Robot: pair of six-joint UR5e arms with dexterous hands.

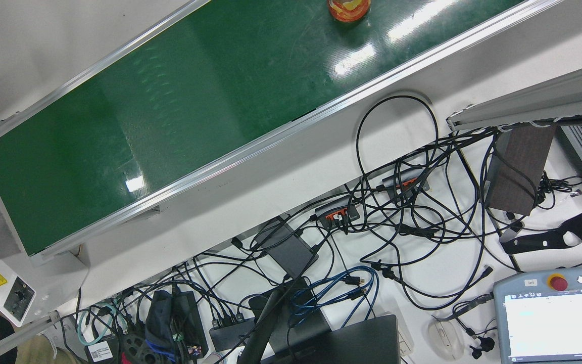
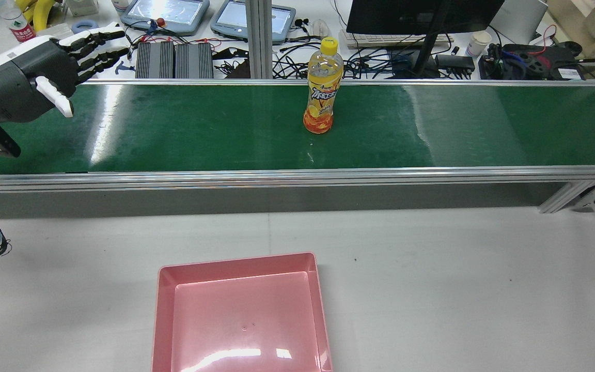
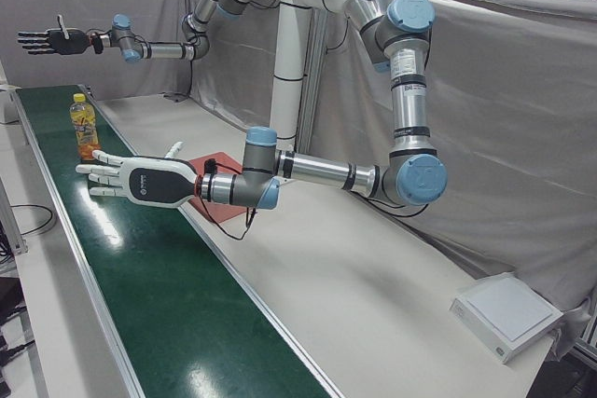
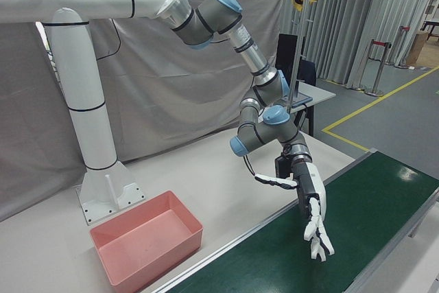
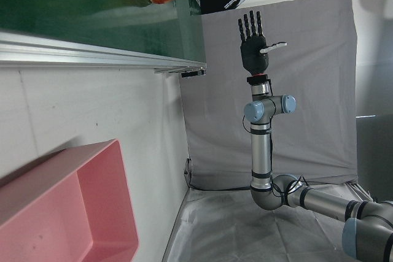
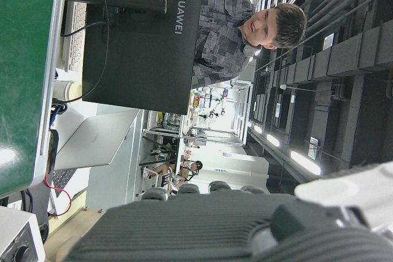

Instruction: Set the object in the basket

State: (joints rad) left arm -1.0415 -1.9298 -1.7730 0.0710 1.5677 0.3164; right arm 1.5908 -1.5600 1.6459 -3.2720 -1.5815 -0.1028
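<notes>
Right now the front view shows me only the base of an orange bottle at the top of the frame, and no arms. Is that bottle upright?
Observer: Yes, the orange drink bottle stands upright on the green belt, with its yellow cap on.
Operator: Where is the left hand?
Observer: The left hand is open above the belt's left end in the rear view, well apart from the bottle.
Operator: And the basket?
Observer: The pink basket sits empty on the white table, on the robot's side of the belt.

Tangle of black cables [image 1: 402, 212] on the white desk, grey teach pendant [image 1: 556, 313] at its right edge, black monitor [image 2: 421, 15] behind the belt's far rail
</notes>
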